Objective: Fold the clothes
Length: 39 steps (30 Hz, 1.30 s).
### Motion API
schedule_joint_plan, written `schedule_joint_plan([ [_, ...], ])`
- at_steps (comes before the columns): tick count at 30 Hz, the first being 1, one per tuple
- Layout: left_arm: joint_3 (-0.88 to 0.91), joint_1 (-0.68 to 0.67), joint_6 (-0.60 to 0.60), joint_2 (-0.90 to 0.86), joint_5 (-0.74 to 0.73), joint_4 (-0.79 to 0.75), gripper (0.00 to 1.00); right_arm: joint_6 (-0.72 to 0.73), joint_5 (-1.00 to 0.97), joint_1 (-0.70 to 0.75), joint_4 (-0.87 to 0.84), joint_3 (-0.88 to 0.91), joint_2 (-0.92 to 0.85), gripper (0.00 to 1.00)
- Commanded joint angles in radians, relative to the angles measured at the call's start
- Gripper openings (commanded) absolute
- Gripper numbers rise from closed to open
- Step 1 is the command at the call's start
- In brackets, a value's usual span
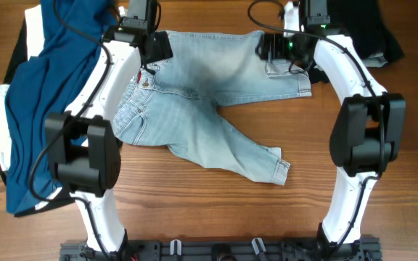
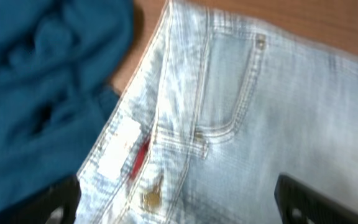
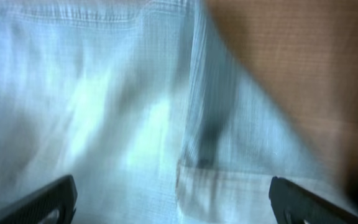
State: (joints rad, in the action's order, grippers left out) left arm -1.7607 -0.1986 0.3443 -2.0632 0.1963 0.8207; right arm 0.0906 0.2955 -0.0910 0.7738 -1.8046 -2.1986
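A wooden desk (image 1: 216,217) is being taken up across its middle by the shorts (image 1: 209,109). These are lying front up, with the waistband toward the left. One leg is running right along the far side and the other is slanting toward the near right.

The left arm (image 1: 85,156) and the right arm (image 1: 365,138) are being reached in from the near edge, one on each side of the shorts.

A blue garment (image 1: 42,109) is being shown heaped along the desk's left side, just beside the waistband. A white garment (image 1: 0,130) is peeking out from under it at the left edge. A black garment (image 1: 376,32) is lying at the far right corner, apart from the shorts.

The left jaws are being held spread wide over the waistband, close to the fly. In the left wrist view a front pocket (image 2: 229,93) is being seen between them. A white label (image 2: 120,146) is being shown inside the waistband, with a brass button (image 2: 151,199) below it and a small rivet (image 2: 261,42) at the pocket corner.

The right jaws are likewise being held spread wide, over the far leg near its hem, with bare desk showing beyond the cloth. That view is blurred, so whether either tip is pressing on the denim cannot be told. Nothing appears to be pinched.
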Motion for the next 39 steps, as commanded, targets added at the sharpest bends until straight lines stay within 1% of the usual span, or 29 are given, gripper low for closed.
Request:
schedule_joint_plan([
  [1,-0.005,0.007,-0.031,0.032,-0.100,0.089,1.00,0.078,0.066,-0.014,0.127,0.000,0.050,1.00],
  [5,0.034,0.007,-0.057,0.019,-0.133,0.087,1.00,0.077,0.102,-0.026,0.185,0.006,0.055,0.97],
  [9,0.082,0.007,-0.057,0.019,-0.137,0.069,1.00,0.070,0.053,-0.071,0.191,0.051,0.054,0.80],
  [10,0.087,0.007,-0.056,0.019,-0.140,0.062,1.00,0.075,0.030,-0.085,0.161,0.079,0.054,0.74],
  [12,0.087,0.007,-0.056,0.019,-0.140,0.058,1.00,0.100,-0.008,-0.100,0.103,0.119,0.053,0.69],
  [15,0.087,0.007,-0.056,0.019,-0.140,0.054,1.00,0.146,-0.071,-0.109,-0.026,0.188,0.048,0.66],
  [16,0.087,0.007,-0.052,0.019,-0.141,0.052,1.00,0.176,-0.122,-0.109,-0.093,0.226,0.048,0.65],
  [17,0.087,0.007,-0.052,0.019,-0.141,0.051,1.00,0.179,-0.150,-0.108,-0.125,0.245,0.048,0.64],
  [21,0.087,0.007,-0.049,0.019,-0.144,0.043,1.00,0.201,-0.291,-0.106,-0.211,0.264,0.046,0.64],
  [23,0.087,0.006,-0.049,0.019,-0.148,0.034,1.00,0.200,-0.352,-0.104,-0.294,0.265,0.046,0.64],
  [26,0.087,0.006,-0.049,0.019,-0.148,0.028,1.00,0.200,-0.421,-0.097,-0.422,0.265,0.045,0.57],
  [30,0.087,0.006,-0.049,0.019,-0.148,0.027,1.00,0.200,-0.509,-0.070,-0.578,0.265,0.045,0.53],
  [33,0.087,0.006,-0.049,0.019,-0.147,0.027,1.00,0.200,-0.509,-0.031,-0.624,0.265,0.045,0.52],
  [35,0.087,0.006,-0.049,0.019,-0.147,0.027,1.00,0.200,-0.502,0.002,-0.592,0.265,0.045,0.53],
  [36,0.087,0.006,-0.049,0.019,-0.147,0.027,1.00,0.196,-0.489,0.012,-0.574,0.265,0.045,0.55],
  [37,0.087,0.006,-0.050,0.019,-0.147,0.025,1.00,0.190,-0.470,0.020,-0.552,0.264,0.047,0.58],
  [39,0.086,0.010,-0.054,0.019,-0.147,0.024,1.00,0.167,-0.397,0.034,-0.496,0.258,0.066,0.71],
])
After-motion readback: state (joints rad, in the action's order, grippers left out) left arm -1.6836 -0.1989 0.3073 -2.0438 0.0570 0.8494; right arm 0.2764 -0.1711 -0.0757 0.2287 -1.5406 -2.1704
